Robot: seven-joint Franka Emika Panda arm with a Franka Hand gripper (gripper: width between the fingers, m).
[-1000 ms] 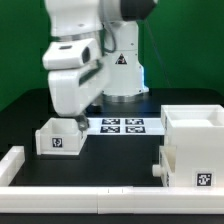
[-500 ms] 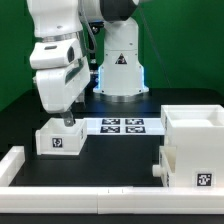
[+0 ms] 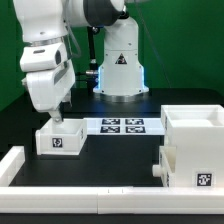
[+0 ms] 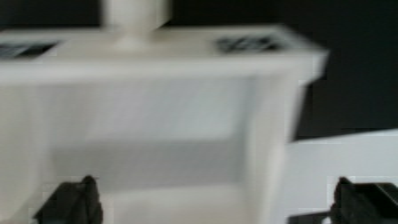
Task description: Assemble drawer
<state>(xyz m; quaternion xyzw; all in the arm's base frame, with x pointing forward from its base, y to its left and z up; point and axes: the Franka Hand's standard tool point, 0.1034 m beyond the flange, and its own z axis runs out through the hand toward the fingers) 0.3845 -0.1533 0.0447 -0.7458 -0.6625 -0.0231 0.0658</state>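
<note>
A small open-topped white tray [image 3: 59,138] with a square tag on its front sits on the black table at the exterior view's left. My gripper [image 3: 55,118] hangs just above the tray's top opening. The wrist view is blurred and filled by the tray [image 4: 160,110]; my dark fingertips [image 4: 73,202] stand wide apart, one inside the tray's cavity and one past its wall, and nothing is held between them. The tall boxy white housing [image 3: 195,150], with a tag low on its front, stands at the exterior view's right, with a smaller white box against its left side.
The marker board [image 3: 122,125] lies flat behind the tray, in front of the arm's base [image 3: 121,75]. A long low white border rail [image 3: 90,202] runs along the front edge and turns up at the left [image 3: 12,163].
The arm has swung toward the exterior view's left and the gripper has come over the small tray. The tray and housing have not moved.
</note>
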